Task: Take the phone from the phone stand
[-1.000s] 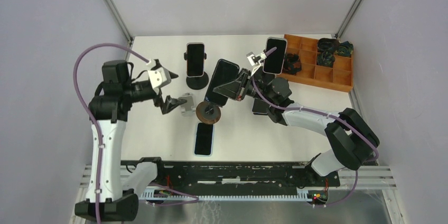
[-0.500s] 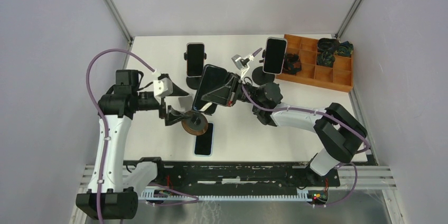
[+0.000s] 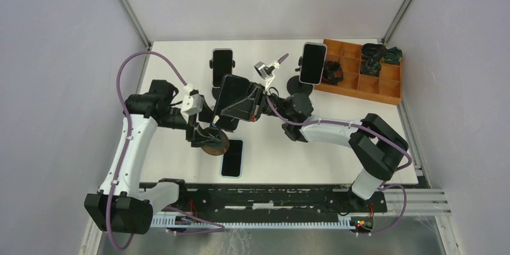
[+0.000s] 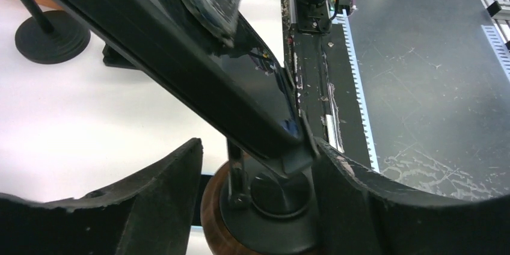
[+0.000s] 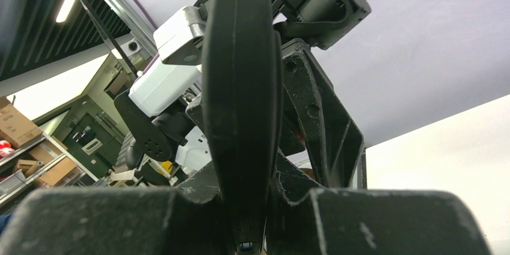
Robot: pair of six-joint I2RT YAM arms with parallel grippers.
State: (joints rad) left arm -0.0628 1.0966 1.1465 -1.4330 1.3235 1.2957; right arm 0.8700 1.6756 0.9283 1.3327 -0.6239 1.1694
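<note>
Over the middle of the table, seen from above, the phone leans as a dark glossy slab. Its long axis rises away from the phone stand, and its lower end is down at the stand's cradle. My right pincer is the nearer one to it, clamped on its upper half. My left pincer sits low beside the stand's round foot. From the left wrist, the phone cuts diagonally across the view, smooth and reflective. Its bottom edge is seated in the black cradle above the wooden foot. My matte, scuffed fingers stand wide on either side of that foot, with a sliver of white table showing on one side, so I judge no firm clamp yet. From the right wrist, the phone shows edge-on, thin and rounded, pinched narrowly between my fingers. The pull has to run up along that long axis, out of the cradle.
</note>
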